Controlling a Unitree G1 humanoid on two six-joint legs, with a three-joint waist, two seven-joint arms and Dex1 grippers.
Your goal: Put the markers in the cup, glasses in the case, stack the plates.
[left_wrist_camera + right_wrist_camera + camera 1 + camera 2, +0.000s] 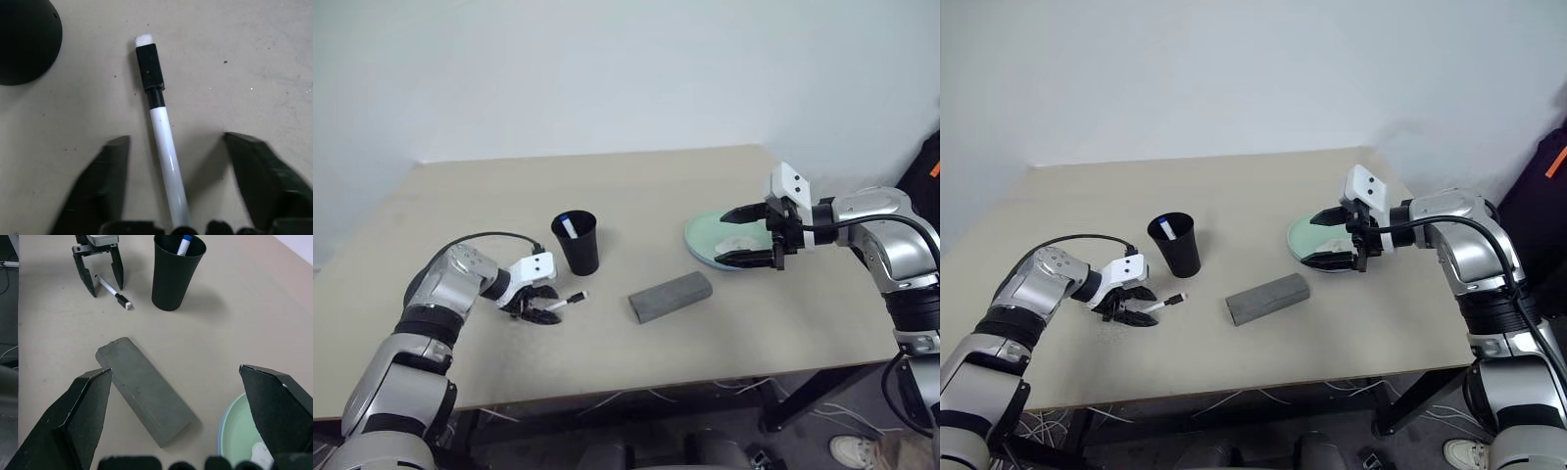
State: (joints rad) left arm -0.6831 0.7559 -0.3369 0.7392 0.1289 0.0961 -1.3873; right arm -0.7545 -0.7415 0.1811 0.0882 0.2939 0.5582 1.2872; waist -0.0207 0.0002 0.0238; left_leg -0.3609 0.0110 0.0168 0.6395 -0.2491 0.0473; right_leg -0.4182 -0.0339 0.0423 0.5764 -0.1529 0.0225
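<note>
1. A beige tabletop [636, 196] is standing against a plain white wall [607, 69].
2. The cup [577, 242], mid-table, is holding the blue-capped marker [567, 226]; the closed case [671, 296] is lying nearer the front edge.
3. The mint plate [1307, 238] is sitting by the right edge.
4. The left gripper [171, 147] is straddling the black-capped marker [159, 122], jaws apart; the right gripper [747, 235] is hovering wide open, empty.

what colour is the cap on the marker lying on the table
Black cap on the white marker, clearest in the left wrist view.

Your left gripper [540, 304]: low, angled downward, fingers [105, 181] spread apart, nothing clamped between. Your right gripper [751, 236]: raised, pointing toward your left, fingers [85, 411] wide apart, empty.
</note>
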